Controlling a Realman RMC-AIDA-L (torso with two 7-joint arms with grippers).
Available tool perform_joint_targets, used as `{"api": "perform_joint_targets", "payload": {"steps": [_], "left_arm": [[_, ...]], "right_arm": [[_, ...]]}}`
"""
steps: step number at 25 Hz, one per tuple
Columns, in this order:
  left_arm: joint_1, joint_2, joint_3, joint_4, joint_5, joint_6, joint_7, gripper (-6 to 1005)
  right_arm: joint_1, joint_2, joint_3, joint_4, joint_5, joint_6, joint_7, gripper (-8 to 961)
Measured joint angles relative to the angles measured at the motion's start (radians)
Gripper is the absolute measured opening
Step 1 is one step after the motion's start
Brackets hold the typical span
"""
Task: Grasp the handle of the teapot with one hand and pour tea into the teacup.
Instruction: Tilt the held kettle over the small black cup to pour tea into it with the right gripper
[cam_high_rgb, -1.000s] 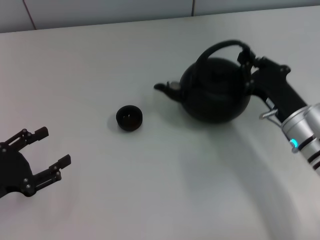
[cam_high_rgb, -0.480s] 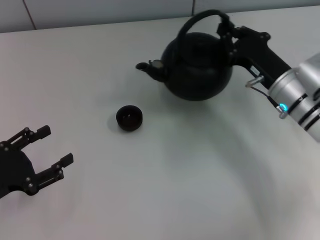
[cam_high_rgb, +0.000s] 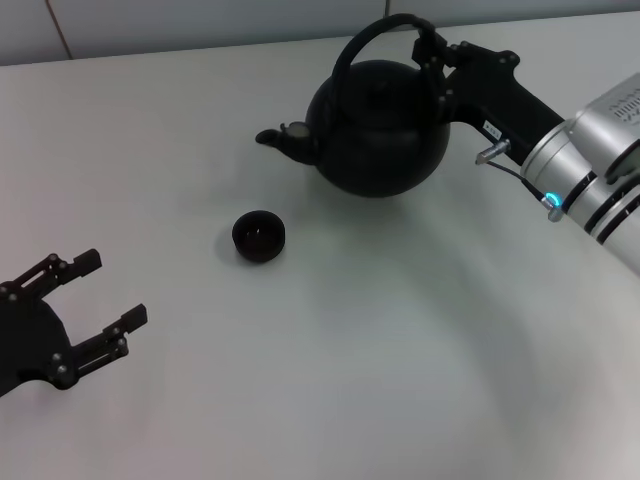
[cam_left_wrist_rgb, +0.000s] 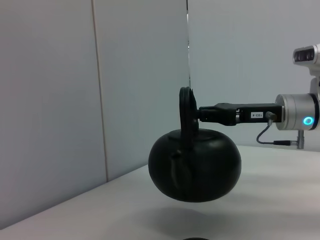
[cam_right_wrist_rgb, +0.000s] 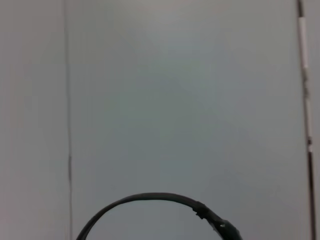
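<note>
In the head view the right tool (cam_high_rgb: 432, 50) is clamped on the handle (cam_high_rgb: 372, 38) and holds the teapot (cam_high_rgb: 372, 130) at upper centre; the left wrist view shows the teapot clear of the bench (cam_high_rgb: 330, 360). The teacup (cam_high_rgb: 259, 236) stands on the bench below and left of the spout (cam_high_rgb: 283, 137), apart from it. The teapot's long axis runs spout to tool, the spout pointing frame-left. The left tool (cam_high_rgb: 95, 305), fingers spread wide, rests at lower left, far from both.

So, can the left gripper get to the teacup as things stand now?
Probably yes. The left gripper sits open near the table's front edge, and only bare table lies between it and the teacup.
</note>
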Motion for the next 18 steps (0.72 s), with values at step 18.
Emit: {"api": "perform_joint_targets", "payload": {"steps": [18], "left_arm": [[0.0, -0.002, -0.005, -0.001, 0.0, -0.007, 0.003, 787]], "right_arm": [[0.03, -0.002, -0.076, -0.24, -0.244, -0.013, 0.041, 89]]}}
